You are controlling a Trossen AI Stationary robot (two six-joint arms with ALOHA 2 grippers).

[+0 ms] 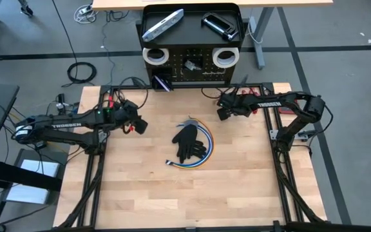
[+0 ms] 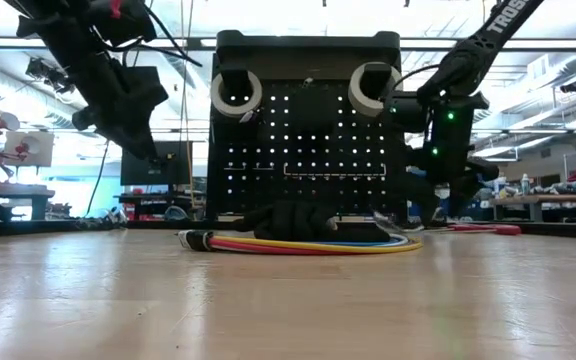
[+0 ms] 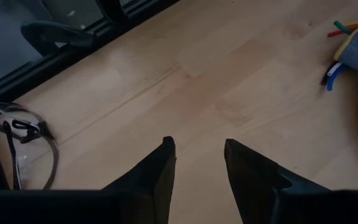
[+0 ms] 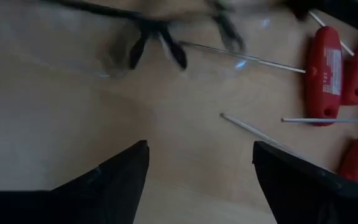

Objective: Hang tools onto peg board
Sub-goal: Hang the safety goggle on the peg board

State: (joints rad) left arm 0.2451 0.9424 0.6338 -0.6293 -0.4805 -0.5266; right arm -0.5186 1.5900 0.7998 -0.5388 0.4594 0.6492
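Observation:
The black peg board [image 1: 192, 64] stands upright at the table's far edge. Two white tape rolls [image 1: 154, 57] [image 1: 225, 57] hang on its face. A silver flat bar [image 1: 163, 26] and a black clamp [image 1: 219, 26] lie in its top tray, and a purple-handled tool [image 1: 162, 83] sits at its foot. Red-handled tools [image 4: 325, 74] lie on the table just beyond my right gripper [image 4: 201, 144], which is open above bare wood at the far right. My left gripper [image 3: 197, 142] hangs open over the table's left part, with nothing between its fingers.
A black glove [image 1: 189, 143] lies on a coil of coloured cables [image 2: 298, 243] at the table's middle. Clear safety glasses [image 3: 23, 134] lie near the left edge; another dark-framed pair [image 4: 160, 37] lies beyond the right gripper. Bare wood spans the near half.

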